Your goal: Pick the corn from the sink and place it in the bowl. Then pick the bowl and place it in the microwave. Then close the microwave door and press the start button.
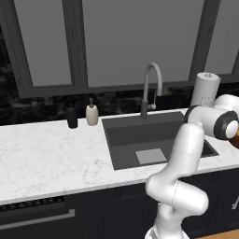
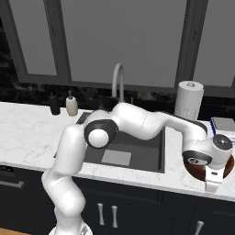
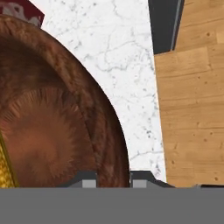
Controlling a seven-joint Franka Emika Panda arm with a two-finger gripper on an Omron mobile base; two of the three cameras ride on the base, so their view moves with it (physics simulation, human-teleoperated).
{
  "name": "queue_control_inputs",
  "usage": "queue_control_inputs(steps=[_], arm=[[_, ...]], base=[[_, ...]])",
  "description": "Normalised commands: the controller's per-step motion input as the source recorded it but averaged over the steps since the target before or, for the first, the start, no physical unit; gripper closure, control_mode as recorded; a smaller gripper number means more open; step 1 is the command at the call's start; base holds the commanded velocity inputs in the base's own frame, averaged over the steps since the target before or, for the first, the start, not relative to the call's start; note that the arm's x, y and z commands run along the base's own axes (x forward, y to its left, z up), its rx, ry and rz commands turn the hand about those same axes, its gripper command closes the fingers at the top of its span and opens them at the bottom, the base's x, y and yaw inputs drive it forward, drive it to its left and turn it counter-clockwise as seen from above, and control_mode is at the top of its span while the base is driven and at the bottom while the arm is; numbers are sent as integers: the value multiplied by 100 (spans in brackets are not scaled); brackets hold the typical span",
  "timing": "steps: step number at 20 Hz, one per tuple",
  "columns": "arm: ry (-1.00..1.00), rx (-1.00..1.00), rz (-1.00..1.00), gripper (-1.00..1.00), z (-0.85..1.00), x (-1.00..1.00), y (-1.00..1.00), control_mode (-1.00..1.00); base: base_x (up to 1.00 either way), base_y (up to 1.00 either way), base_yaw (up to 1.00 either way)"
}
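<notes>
The reddish-brown bowl point(image 3: 52, 131) stands on the white marble counter point(image 3: 122, 52) just right of the sink point(image 2: 137, 147), close to the counter's front edge. My gripper point(image 3: 113, 179) is shut on the bowl's near rim, one finger tip inside the wall and one outside. The yellow corn point(image 3: 5, 166) lies inside the bowl at the left edge of the hand view. In the right base view my gripper point(image 2: 213, 180) hangs over the bowl point(image 2: 195, 170), hiding most of it. The dark grey sink point(image 1: 140, 135) holds a light grey patch.
A paper towel roll point(image 2: 189, 101) stands behind the bowl, and a flat grey object point(image 2: 222, 124) lies to its right. The arched faucet point(image 1: 151, 79), a soap dispenser point(image 1: 92, 114) and a dark cup point(image 1: 71, 115) line the back. Wooden floor point(image 3: 192, 109) lies beyond the counter edge.
</notes>
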Motion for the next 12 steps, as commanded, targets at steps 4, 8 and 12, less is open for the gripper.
queue_control_inputs(steps=[4, 8, 12], arm=[[0, 0, 3, 100, 61, -69, 26, -100], [0, 0, 4, 100, 76, -63, 26, -100], [0, 0, 4, 100, 81, -51, 35, -100]], base=[[0, 0, 0], [0, 0, 0], [0, 0, 0]])
